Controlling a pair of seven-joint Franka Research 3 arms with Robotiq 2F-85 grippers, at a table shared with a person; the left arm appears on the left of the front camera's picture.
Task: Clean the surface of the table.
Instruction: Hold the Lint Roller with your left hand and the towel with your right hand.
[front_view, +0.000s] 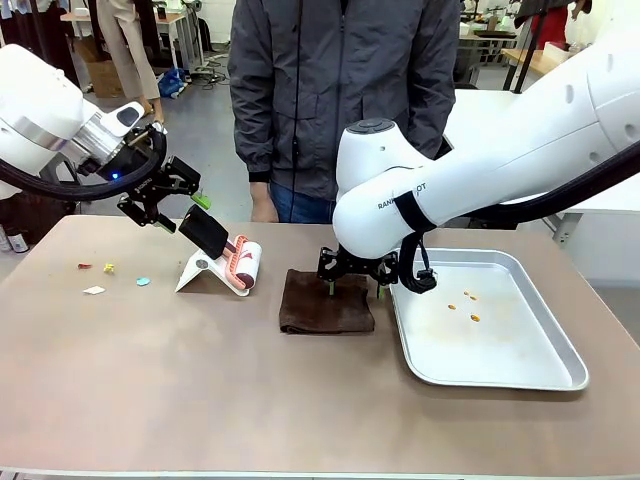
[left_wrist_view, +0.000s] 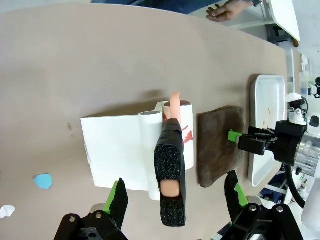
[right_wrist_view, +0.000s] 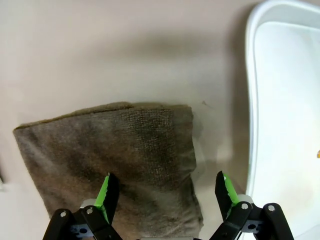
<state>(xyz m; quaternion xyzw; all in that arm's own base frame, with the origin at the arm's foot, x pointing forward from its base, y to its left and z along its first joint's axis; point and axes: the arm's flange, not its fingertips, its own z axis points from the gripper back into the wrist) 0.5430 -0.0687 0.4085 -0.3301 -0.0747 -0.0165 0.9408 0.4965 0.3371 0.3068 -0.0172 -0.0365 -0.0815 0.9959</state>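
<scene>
Nearest the robot, the worktop (front_view: 300, 410) is bare taupe with no debris noted. At mid-depth a folded brown cloth (front_view: 325, 305) lies flat, just beside a silver tray (front_view: 500, 345) on its right holding a few orange crumbs (front_view: 470, 305). The right gripper (front_view: 355, 287) hangs over the cloth's far right corner with its jaws spread. In its wrist view one finger is above the cloth (right_wrist_view: 115, 150) and the other above the bare strip beside the tray (right_wrist_view: 285, 100). Contact cannot be confirmed. Left of the cloth a lint roller (front_view: 225, 250) rests on a white stand (front_view: 200, 272), its black handle tilted up toward the left gripper (front_view: 180, 212). That gripper is spread wide and holds nothing. In its wrist view the handle (left_wrist_view: 172, 165) lies between the two fingers, its long axis crosswise to the line joining them, so closing would likely pinch it across its width. Small coloured scraps (front_view: 110, 268) lie on the worktop further left, well apart from the cloth. The left arm is judged the nearer to them. At the far edge a person (front_view: 340, 90) stands, hands off the worktop
</scene>
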